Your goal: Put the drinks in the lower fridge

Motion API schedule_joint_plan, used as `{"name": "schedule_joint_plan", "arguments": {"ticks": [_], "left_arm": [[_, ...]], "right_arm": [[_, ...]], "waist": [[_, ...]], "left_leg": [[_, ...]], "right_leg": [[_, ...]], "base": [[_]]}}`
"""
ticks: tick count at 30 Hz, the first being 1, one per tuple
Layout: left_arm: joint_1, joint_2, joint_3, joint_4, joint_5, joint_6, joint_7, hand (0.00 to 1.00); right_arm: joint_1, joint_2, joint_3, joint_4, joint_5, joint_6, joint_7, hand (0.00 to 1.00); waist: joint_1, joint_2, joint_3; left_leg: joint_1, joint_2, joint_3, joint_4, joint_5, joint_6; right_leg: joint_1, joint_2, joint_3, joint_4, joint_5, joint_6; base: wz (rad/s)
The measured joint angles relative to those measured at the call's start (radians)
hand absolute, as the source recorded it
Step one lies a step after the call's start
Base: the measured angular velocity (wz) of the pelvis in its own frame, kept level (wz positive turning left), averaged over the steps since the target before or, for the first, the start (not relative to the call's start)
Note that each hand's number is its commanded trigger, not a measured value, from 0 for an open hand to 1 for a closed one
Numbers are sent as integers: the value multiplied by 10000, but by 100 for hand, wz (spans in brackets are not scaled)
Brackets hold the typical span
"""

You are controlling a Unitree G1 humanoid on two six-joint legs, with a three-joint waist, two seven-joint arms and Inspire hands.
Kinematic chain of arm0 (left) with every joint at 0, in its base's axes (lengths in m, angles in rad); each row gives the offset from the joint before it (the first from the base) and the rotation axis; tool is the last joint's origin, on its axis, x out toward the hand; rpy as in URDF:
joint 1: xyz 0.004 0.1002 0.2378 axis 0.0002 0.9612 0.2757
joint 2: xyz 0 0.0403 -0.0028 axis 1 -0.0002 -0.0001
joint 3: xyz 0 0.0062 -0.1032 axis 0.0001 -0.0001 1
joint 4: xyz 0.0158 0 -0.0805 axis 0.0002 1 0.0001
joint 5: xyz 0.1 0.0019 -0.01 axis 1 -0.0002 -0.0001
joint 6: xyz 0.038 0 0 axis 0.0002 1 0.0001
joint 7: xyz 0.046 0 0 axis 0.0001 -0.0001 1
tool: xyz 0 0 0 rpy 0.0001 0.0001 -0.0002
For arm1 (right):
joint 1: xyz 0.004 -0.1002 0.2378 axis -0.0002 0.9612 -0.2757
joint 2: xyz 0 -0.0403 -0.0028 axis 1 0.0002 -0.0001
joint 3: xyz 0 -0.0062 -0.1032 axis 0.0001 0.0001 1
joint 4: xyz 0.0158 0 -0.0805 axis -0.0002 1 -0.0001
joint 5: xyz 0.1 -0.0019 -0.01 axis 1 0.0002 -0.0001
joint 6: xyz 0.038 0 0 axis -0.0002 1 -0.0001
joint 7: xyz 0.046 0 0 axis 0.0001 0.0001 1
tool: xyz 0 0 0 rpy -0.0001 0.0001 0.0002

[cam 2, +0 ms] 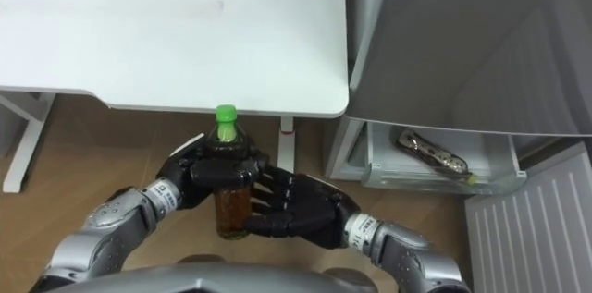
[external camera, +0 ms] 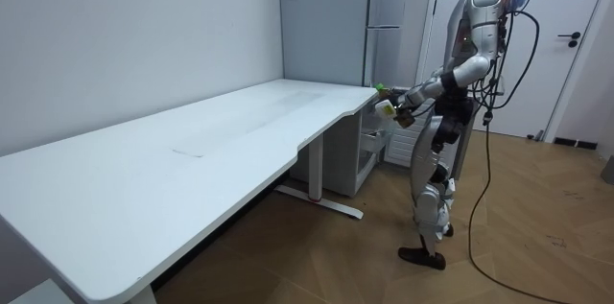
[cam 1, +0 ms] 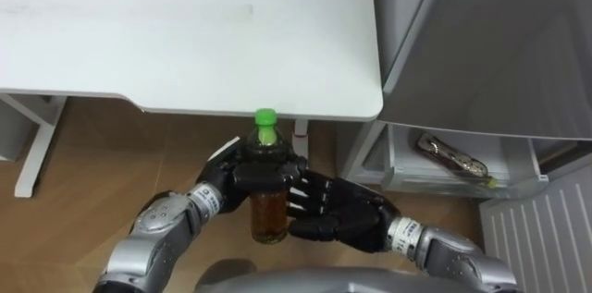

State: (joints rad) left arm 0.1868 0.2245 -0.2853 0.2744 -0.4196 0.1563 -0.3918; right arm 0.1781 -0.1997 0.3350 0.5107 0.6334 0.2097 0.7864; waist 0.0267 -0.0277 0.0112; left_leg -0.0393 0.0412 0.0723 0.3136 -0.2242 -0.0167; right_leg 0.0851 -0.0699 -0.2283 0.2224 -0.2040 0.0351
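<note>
While the robot stands on the wooden floor point(cam 1: 92, 159) at the end of the white desk point(cam 1: 185, 34), right beside the grey fridge point(cam 1: 481, 43), both of its hands are together on one drink in front of its body. The drink is a clear bottle point(cam 1: 267, 214) of amber liquid with a green cap point(cam 1: 266, 117), held upright in the air just below the desk's near edge and touching neither the desk nor the fridge. The left hand point(cam 1: 227, 177) is clenched around the bottle's upper part just under the cap, its fingers point(cam 1: 273, 175) wrapped across the front. The right hand point(cam 1: 342, 210) comes in from the other side with its palm turned towards the bottle; it is not clenched, and its fingers point(cam 1: 301, 196) are nearly straight and spread, their tips resting against the bottle's side while the thumb lies low by the bottle's bottom part. To the robot's right the lower fridge compartment is open: a pale drawer point(cam 1: 407, 159) shows below the grey upper front, with a bottle lying in it, and the ribbed white inside of the open door point(cam 1: 546, 228) stands at the lower right. In the room view the hands and bottle are at waist height, near the desk corner.
</note>
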Motion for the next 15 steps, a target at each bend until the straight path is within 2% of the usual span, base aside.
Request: {"name": "schedule_joint_plan", "arguments": {"ticks": [11,15], "left_arm": [[-2,110,-387,-3,-3,0,-54,100],[-2,159,-542,-2,-4,1,-81,100]], "right_arm": [[3,-185,514,0,541,9,-348,0],[7,-381,752,1,918,13,-438,0]], "waist": [[0,51,-48],[0,91,-54]], "left_leg": [[120,3,69,-78,0,0],[120,3,72,-82,0,0]], "right_leg": [[44,0,44,-4,7,-8],[41,0,45,-1,8,-9]], "base": [[-1],[0]]}}
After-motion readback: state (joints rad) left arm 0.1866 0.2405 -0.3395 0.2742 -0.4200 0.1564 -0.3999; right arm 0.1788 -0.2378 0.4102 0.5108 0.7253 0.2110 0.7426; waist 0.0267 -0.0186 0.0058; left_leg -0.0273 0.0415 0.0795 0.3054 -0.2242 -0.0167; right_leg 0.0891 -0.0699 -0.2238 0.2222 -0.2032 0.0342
